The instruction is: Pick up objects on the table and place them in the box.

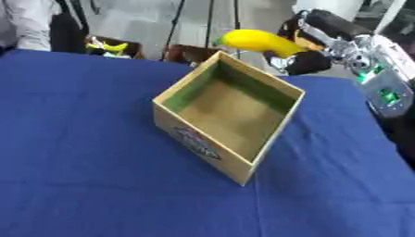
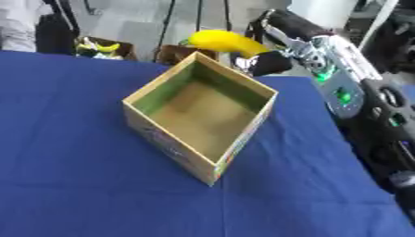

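- Box [image 1: 243, 159]: open cardboard, centre frame on the blue tablecloth [image 1: 81, 162], empty, ready to receive.
- Right hand [image 1: 304, 58]: upper right, fingers curled round the banana [image 1: 255, 41], held above the far rim, evidently for release.

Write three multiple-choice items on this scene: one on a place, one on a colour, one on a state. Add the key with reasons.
1. Where is the banana?
A. Inside the box
B. In the air by the box's far corner
C. On the cloth in front of the box

2. What colour is the cloth?
A. Blue
B. Red
C. White

3. What is in the box?
A. A banana
B. Several things
C. Nothing visible

Key: 1 B, the right hand holds it up there, fingers curled round it. 2 A, blue all over. 3 C, its bare floor shows.
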{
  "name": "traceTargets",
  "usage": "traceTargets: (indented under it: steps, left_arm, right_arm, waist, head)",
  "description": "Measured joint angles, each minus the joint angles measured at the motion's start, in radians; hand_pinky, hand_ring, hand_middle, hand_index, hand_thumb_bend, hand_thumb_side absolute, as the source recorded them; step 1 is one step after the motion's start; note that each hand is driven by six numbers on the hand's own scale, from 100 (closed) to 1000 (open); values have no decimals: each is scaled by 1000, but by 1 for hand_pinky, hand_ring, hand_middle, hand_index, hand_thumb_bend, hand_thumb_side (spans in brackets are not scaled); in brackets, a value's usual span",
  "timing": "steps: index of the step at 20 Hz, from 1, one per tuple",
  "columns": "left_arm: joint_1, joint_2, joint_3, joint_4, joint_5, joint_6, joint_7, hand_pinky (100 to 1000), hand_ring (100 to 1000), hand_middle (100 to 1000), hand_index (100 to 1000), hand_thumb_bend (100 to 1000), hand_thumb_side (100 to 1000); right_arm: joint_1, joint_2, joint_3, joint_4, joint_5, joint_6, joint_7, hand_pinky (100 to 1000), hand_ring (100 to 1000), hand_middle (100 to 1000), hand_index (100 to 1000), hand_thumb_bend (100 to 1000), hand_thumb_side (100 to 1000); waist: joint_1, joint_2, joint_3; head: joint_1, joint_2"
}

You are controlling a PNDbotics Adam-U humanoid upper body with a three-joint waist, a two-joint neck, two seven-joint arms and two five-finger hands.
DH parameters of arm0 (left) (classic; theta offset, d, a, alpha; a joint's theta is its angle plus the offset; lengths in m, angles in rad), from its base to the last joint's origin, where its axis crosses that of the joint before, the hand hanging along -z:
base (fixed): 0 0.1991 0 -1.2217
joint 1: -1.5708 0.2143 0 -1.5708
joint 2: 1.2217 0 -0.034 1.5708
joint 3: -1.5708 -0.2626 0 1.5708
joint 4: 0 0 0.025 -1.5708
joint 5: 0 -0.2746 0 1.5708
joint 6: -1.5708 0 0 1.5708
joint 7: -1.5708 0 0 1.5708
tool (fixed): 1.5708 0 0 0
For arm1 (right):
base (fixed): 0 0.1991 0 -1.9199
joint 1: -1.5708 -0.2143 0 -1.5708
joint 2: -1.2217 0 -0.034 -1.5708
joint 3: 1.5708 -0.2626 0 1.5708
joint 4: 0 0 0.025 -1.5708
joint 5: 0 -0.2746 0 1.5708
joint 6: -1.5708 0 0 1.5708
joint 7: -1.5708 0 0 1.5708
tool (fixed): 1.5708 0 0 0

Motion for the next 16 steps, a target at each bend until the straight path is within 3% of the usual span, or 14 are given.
traceTargets:
  steps: [16]
  left_arm:
    - [-19,-8,0,0,-4,-4,-8,176,257,328,490,100,1000]
  right_arm:
    - [-16,34,27,50,64,-26,-1,705,739,461,584,100,584]
  waist:
    - [-14,25,27]
  head:
    - [-22,-17]
